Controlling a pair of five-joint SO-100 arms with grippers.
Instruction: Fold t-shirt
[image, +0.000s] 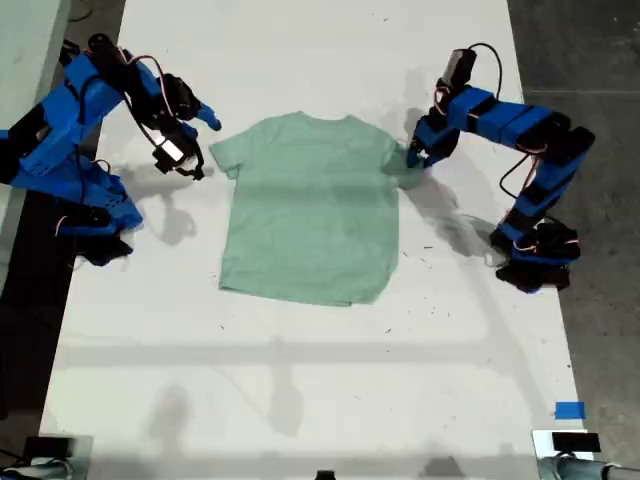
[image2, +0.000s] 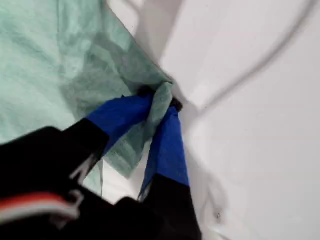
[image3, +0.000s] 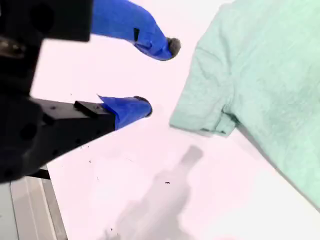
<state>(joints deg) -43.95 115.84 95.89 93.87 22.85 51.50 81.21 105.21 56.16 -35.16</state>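
White tabletop (image: 300, 380): t-shirt (image: 310, 205) flat mid-surface, collar away from camera. First pincer (image2: 161, 107) pinching the sleeve at the exterior view's right. Second pincer (image3: 159, 77) spread, hovering just off the other sleeve, not touching.

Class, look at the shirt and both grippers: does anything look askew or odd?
One sleeve of the t-shirt is bunched, pinched in my first gripper. My second gripper hangs open beside the other sleeve, apart from it.
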